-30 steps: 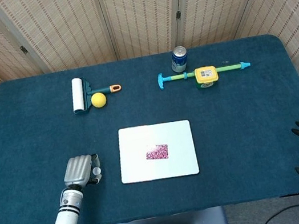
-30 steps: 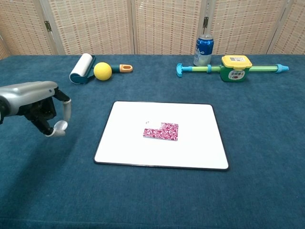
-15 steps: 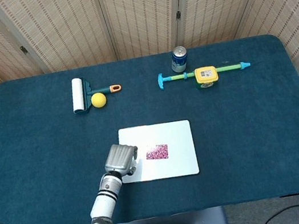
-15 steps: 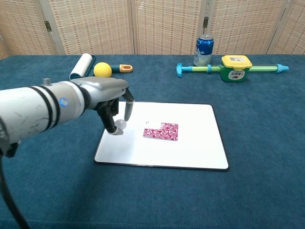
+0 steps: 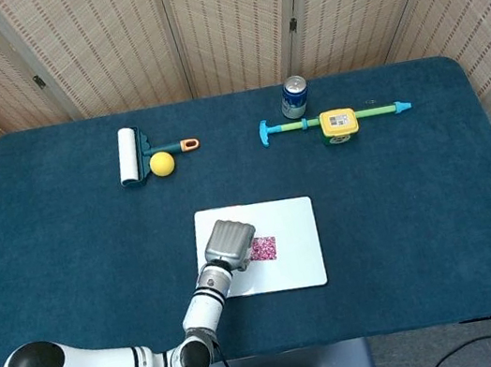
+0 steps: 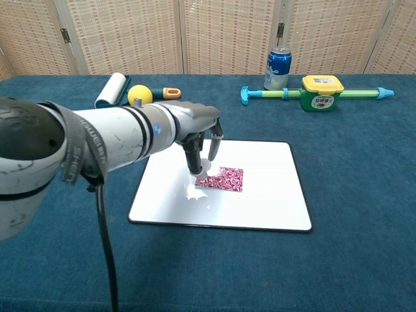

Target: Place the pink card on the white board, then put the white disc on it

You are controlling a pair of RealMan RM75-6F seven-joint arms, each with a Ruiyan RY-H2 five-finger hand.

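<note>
The white board (image 5: 298, 264) (image 6: 266, 195) lies in the middle of the blue table. The pink patterned card (image 5: 265, 248) (image 6: 224, 180) lies flat on it, at about its centre. My left hand (image 5: 228, 241) (image 6: 198, 133) hovers over the board at the card's left edge. It pinches the small white disc (image 6: 203, 173) between the fingertips, just above the card's left end. In the head view the hand hides the disc. My right hand shows only as a sliver at the head view's right edge.
Along the far side stand a white lint roller (image 5: 128, 155) (image 6: 112, 93), a yellow ball (image 5: 161, 163) (image 6: 140, 95), a blue can (image 5: 294, 97) (image 6: 278, 68) and a long green toy with a yellow box (image 5: 338, 122) (image 6: 322, 93).
My left hand carried the white disc rightward from the table left of the board, across the board, to the card's left edge. The right hand slipped almost out of the head view.
</note>
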